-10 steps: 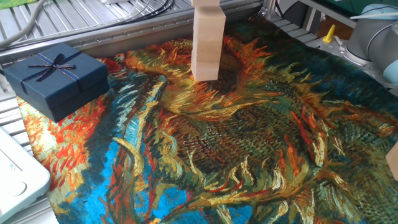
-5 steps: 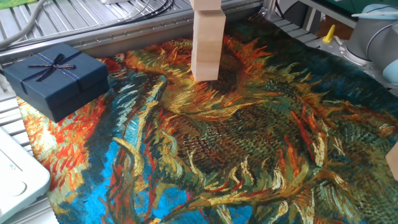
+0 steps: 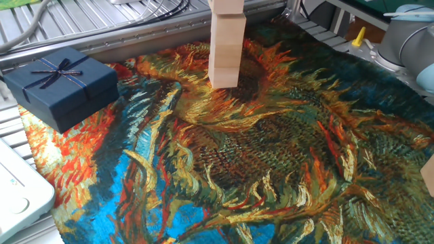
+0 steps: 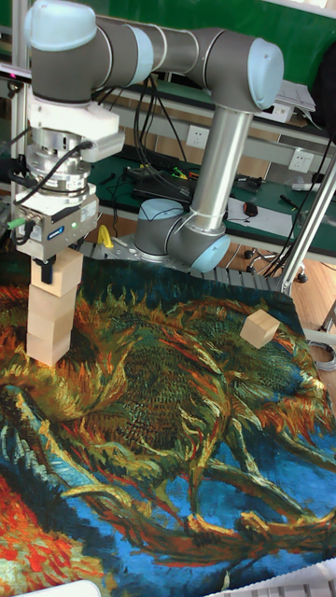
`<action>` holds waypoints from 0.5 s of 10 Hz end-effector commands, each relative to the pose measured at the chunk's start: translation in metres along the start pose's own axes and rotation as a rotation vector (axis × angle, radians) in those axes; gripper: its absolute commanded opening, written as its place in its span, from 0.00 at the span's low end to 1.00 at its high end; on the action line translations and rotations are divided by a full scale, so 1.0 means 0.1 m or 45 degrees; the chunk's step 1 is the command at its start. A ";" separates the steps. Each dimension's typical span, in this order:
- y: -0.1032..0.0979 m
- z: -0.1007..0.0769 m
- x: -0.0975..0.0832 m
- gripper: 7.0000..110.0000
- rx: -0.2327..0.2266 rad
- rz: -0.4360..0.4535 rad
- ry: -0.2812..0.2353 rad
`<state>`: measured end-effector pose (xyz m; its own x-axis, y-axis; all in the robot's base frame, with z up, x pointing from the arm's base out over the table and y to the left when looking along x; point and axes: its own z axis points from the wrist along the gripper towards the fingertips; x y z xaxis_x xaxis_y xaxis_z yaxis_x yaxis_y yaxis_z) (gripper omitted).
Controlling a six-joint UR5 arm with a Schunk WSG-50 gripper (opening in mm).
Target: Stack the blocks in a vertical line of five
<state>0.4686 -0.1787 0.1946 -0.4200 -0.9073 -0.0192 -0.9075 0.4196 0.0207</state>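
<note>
A stack of four pale wooden blocks stands at the left of the painted cloth. In the fixed view the stack rises out of the top edge. My gripper hangs straight over it, its fingers down around the top block, which sits slightly turned on the three below. One dark finger lies against that block's front face; the other is hidden behind it. A loose block lies tilted on the cloth to the right, and shows as a sliver at the right edge in the fixed view.
A dark blue gift box with a ribbon sits at the cloth's left corner. A white device lies at the lower left. The arm's base stands behind the cloth, with metal rails and cables behind it.
The top block has shifted very slightly to the right at the upper edge of the fixed view. Nothing else has moved.
</note>
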 end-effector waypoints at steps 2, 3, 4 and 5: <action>0.13 -0.01 0.06 0.00 -0.063 0.123 0.027; 0.09 -0.01 -0.03 0.00 -0.047 0.155 -0.018; 0.13 -0.02 -0.20 0.00 -0.074 0.189 -0.102; 0.10 -0.02 -0.23 0.00 -0.058 0.182 -0.117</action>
<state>0.4625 -0.1683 0.1946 -0.5096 -0.8594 -0.0422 -0.8598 0.5067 0.0637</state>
